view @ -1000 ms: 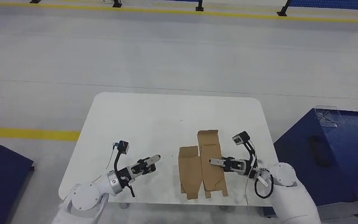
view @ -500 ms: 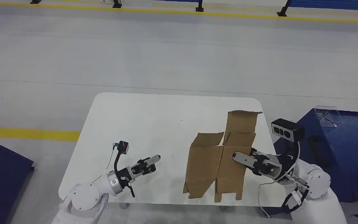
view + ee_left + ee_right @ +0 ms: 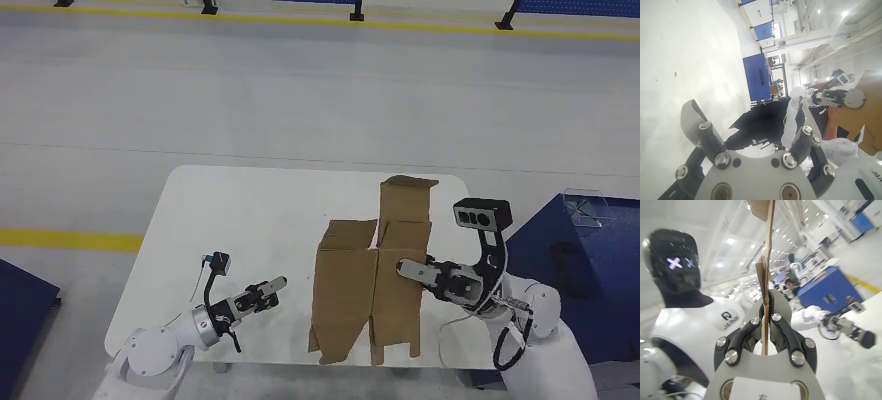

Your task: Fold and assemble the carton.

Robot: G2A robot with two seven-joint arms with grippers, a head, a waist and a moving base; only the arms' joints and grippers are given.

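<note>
Progress: early. No fold made, no flap tucked, no box shape formed. As I judge it, only the pick-up is done; opening the sleeve, folding the flaps and closing both ends are all left.

Left gripper (image 3: 272, 288): well above the table (image 3: 230, 200) over its front left part, well apart from the carton. Jaws spread wide in the left wrist view, nothing between them. Idle, not contributing yet.

Carton (image 3: 345, 290): right of centre, raised on end above the front part of the table, roughly upright. Cannot tell if its lower edge touches the tabletop. Plain brown corrugated board, collapsed flat. 2 main panels sit side by side with a crease between them, the left one angled slightly off the right. 1 top flap (image 3: 405, 200) stands tall above the right panel, a shorter 1 above the left; short flaps hang at the bottom. The right wrist view sees it edge-on: thin stacked layers, not opened out, edges a little ragged.

Right gripper (image 3: 405, 268): at the carton's right panel, about mid-height. Jaws closed tight on the board edge, layers pinched between the pads.

Judgement: the next step likely needs the left gripper on the free left panel to pull the sleeve open.
</note>
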